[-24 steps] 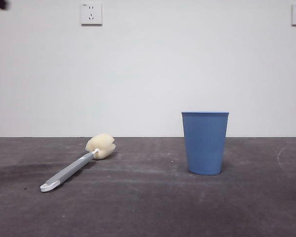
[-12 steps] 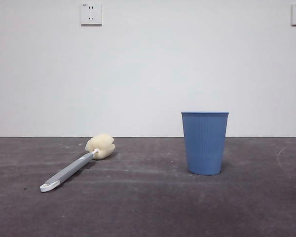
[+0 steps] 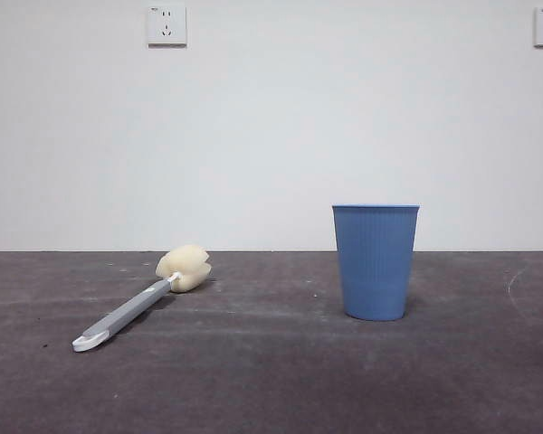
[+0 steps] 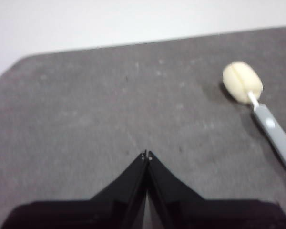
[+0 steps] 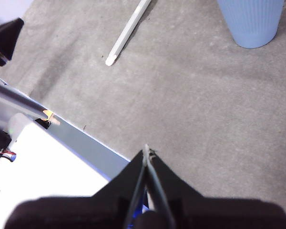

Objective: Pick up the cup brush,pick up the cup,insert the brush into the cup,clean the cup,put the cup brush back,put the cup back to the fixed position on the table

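The cup brush (image 3: 140, 298) lies flat on the table (image 3: 271, 380) at the left, its cream sponge head (image 3: 184, 268) toward the wall and its white tip toward the front. To its right the blue ribbed cup (image 3: 376, 261) stands upright. My left gripper (image 4: 147, 155) is shut and holds nothing, above bare table with the cup brush (image 4: 257, 102) off to one side. Shut and bare too, my right gripper (image 5: 147, 150) hangs high near the table's front edge, with the cup (image 5: 251, 21) and the brush handle (image 5: 128, 31) far beyond it. Neither gripper shows in the front view.
A white wall with two sockets (image 3: 166, 25) rises behind the table. In the right wrist view the table's front edge (image 5: 81, 138) shows, with white equipment (image 5: 33, 167) and cables below it.
A black tip at the top left corner of the front view has left the picture. The brush and the cup have not moved.
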Robot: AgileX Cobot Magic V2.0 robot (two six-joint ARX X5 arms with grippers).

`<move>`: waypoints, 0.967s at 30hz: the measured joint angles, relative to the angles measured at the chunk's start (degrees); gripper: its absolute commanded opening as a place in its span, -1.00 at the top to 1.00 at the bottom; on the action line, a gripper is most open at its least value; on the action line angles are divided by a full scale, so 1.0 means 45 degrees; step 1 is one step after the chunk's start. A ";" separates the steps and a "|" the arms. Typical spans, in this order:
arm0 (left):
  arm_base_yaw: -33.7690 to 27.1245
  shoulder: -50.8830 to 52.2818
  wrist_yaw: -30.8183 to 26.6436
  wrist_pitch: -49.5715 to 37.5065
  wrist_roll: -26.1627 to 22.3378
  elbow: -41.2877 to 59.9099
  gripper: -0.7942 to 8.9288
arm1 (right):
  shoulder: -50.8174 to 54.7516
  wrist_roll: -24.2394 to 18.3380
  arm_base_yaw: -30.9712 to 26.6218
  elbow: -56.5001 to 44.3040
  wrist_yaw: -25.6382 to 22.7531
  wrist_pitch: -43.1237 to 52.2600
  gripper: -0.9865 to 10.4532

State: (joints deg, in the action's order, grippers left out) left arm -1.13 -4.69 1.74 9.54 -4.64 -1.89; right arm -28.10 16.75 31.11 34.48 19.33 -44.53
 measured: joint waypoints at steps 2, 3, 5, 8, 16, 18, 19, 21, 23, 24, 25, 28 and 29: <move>0.0005 0.0384 -0.0015 0.0821 0.0049 0.0005 0.84 | 0.0000 0.0000 0.0000 0.0000 0.0000 0.0000 0.82; 0.0005 0.0495 0.0005 0.0787 0.0097 0.0000 0.84 | 0.0000 0.0000 0.0000 0.0000 0.0000 0.0000 0.82; 0.0005 0.0869 0.0010 0.0801 0.0301 0.0000 0.84 | 0.0000 0.0000 0.0000 0.0000 0.0000 0.0000 0.82; 0.0005 0.0976 0.0044 0.0792 0.0865 0.0000 0.84 | 0.0000 0.0000 0.0000 0.0000 0.0000 0.0000 0.82; 0.0005 0.0981 -0.0005 0.0787 0.1540 0.0000 0.84 | 0.0000 0.0000 0.0000 0.0000 0.0000 0.0000 0.82; 0.0005 0.0981 -0.0010 0.0787 0.1608 0.0000 0.84 | 0.0000 0.0000 0.0000 0.0000 0.0000 0.0000 0.82; 0.0005 0.0981 -0.0010 0.0787 0.1617 0.0000 0.84 | 0.0000 0.0000 0.0000 0.0000 0.0000 0.0000 0.82; 0.0005 0.0981 -0.0010 0.0787 0.1617 0.0000 0.84 | 0.0000 0.0000 0.0000 0.0000 0.0000 0.0000 0.82; 0.0005 0.0981 -0.0010 0.0787 0.1617 0.0000 0.84 | 0.0000 0.0000 0.0000 0.0000 0.0000 0.0000 0.82; 0.0005 0.0981 -0.0010 0.0787 0.1617 0.0000 0.84 | 0.0000 0.0000 0.0000 0.0000 0.0000 0.0000 0.82; 0.0005 0.0981 -0.0010 0.0787 0.1617 0.0000 0.84 | 0.0000 0.0000 0.0000 0.0000 -0.0005 0.0000 0.82; 0.0005 0.0981 -0.0010 0.0787 0.1617 0.0000 0.84 | 0.0219 -0.0155 -0.0024 0.0000 -0.0355 0.0024 0.82; 0.0005 0.0981 -0.0010 0.0787 0.1622 0.0000 0.84 | 0.0427 -0.0175 -0.0097 -0.0005 -0.0782 0.0165 0.82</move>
State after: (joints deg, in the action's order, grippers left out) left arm -1.10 -0.27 1.69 13.08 2.66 -1.89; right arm -26.17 15.97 30.68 34.46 15.81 -43.79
